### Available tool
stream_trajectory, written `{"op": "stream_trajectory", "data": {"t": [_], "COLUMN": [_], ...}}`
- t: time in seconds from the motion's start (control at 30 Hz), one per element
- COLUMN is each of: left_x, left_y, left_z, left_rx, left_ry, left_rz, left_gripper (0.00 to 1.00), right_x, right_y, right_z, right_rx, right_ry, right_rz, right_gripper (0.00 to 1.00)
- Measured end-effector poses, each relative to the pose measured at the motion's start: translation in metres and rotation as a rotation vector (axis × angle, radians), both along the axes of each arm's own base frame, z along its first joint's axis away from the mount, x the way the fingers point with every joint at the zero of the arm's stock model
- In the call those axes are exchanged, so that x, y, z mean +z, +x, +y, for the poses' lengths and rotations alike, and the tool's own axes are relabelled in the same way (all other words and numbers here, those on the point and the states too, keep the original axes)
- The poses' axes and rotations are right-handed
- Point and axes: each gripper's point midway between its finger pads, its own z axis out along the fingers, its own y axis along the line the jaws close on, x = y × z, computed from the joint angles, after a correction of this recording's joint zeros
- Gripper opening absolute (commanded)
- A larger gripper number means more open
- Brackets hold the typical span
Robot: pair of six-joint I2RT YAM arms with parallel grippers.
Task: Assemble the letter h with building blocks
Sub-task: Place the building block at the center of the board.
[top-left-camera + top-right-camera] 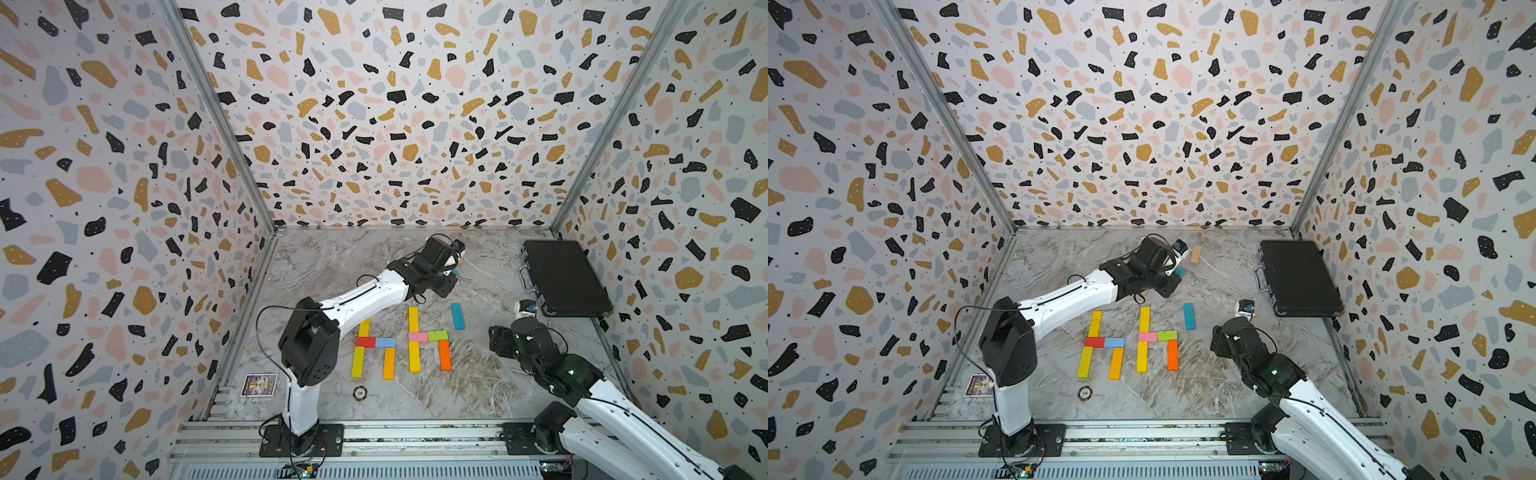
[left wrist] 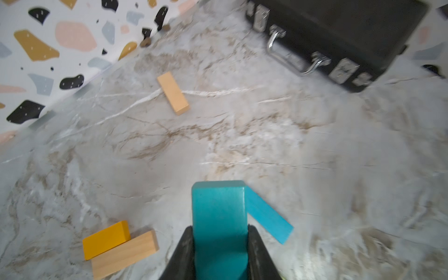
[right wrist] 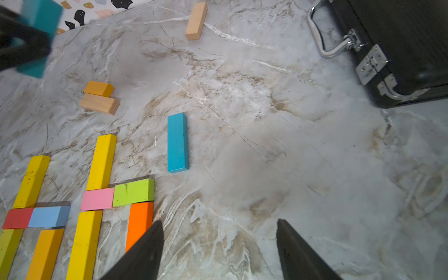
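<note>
While the teal block point(image 2: 218, 206) is pinched near its middle between the fingers of the left gripper point(image 2: 219, 231), its ends jut out on both sides of them. It seems to be clear of the marble table point(image 1: 324, 257), at the far middle of the workspace. Nearer the robot a loose blue block point(image 3: 177, 142) lies flat, just right of two finished h figures, one with a red crossbar piece point(image 1: 365, 342) and one with a pink crossbar piece point(image 1: 417, 336). A plain wood block point(image 2: 172, 92) lies nearer the back wall, well apart. The right gripper point(image 3: 218, 221) hovers spread and empty, not far from the black case point(image 3: 400, 48). With both ends of the block sticking out, a bump on landing could twist it in the grip. A low carry toward the blue block could also knock that block or the neighbouring h out of line
</note>
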Motion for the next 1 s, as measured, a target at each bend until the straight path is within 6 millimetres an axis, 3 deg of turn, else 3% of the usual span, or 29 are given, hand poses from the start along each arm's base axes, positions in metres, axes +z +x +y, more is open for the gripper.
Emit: {"op": "stream_trajectory", "data": {"t": [0.1,0.23,0.37,0.5,0.7,1.0], "left_x": [0.000,-0.025,-0.051,-0.061,-0.090,-0.148], "left_y": [-0.034,-0.074,-0.109,-0.134,-0.143,-0.138], "left_z": [-0.006,-0.008,-0.013,-0.025,-0.051,-0.065], "left_rx": [-0.033,-0.063,-0.089,-0.120,-0.148,-0.139], "left_ry": [-0.014,0.020,0.069,0.071,0.094,0.181], "left_rz": [0.010,0.065,0.105,0.133,0.161,0.211], "left_gripper": [0.17,0.16,0.16,0.15,0.15,0.14], "right_x": [0.008,0.015,0.007,0.000,0.001,0.010], "right_y": [-0.006,-0.014,-0.021,-0.026,-0.030,-0.038], "right_z": [-0.009,-0.019,-0.026,-0.030,-0.037,-0.048], "right_rx": [-0.024,-0.050,-0.066,-0.075,-0.095,-0.124], "right_ry": [0.007,0.036,0.035,0.026,0.021,0.050], "right_rz": [-0.028,-0.067,-0.056,-0.036,-0.042,-0.095], "right_gripper": [0.76,0.77,0.76,0.77,0.77,0.77]}}
